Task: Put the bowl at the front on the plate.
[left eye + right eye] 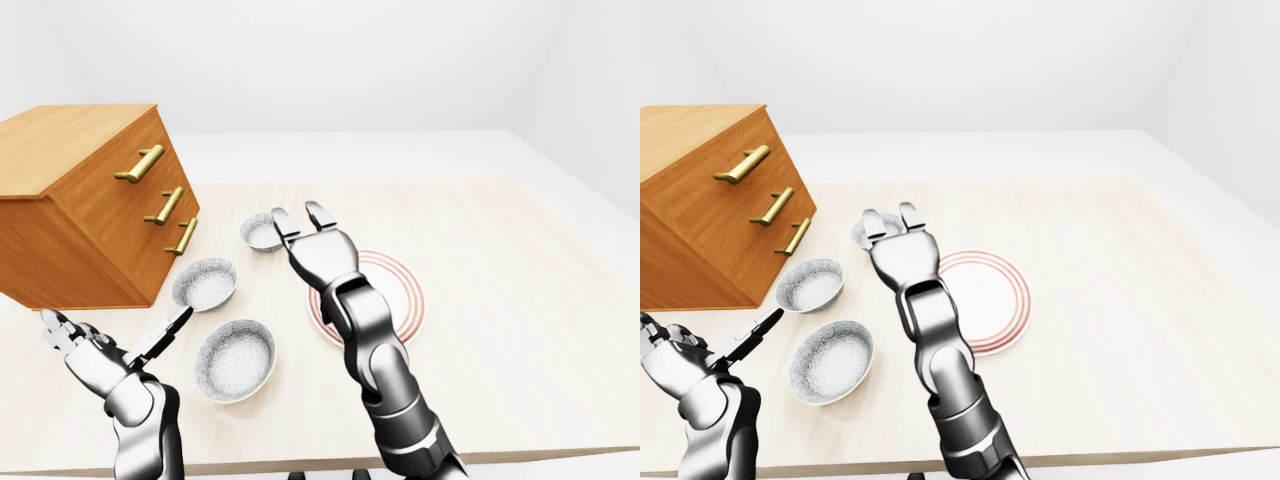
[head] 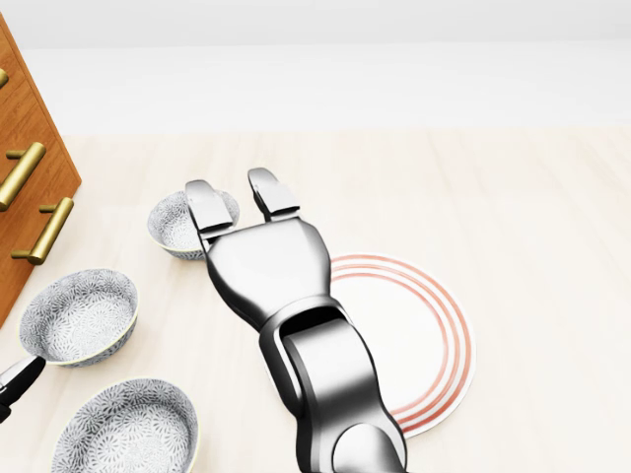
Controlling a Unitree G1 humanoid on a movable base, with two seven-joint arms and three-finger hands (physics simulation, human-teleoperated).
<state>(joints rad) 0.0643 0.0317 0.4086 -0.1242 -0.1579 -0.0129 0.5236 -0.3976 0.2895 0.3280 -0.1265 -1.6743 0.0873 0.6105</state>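
So we're looking at our right hand [image 1: 320,255] hovering with fingers spread, fingertips just beside the top bowl [image 1: 257,232] and forearm crossing the left edge of the red-ringed plate [image 1: 400,290]. We're also seeing the middle bowl [image 1: 204,284] and bottom bowl [image 1: 235,358] sitting on the pale table [image 1: 500,300] near the wooden drawer chest [image 1: 90,200]. Our left hand [image 1: 105,360] is hanging open at bottom left.

Right hand [image 2: 264,266] outstretched, fingers apart, left hand [image 1: 98,362] held low, seemingly open
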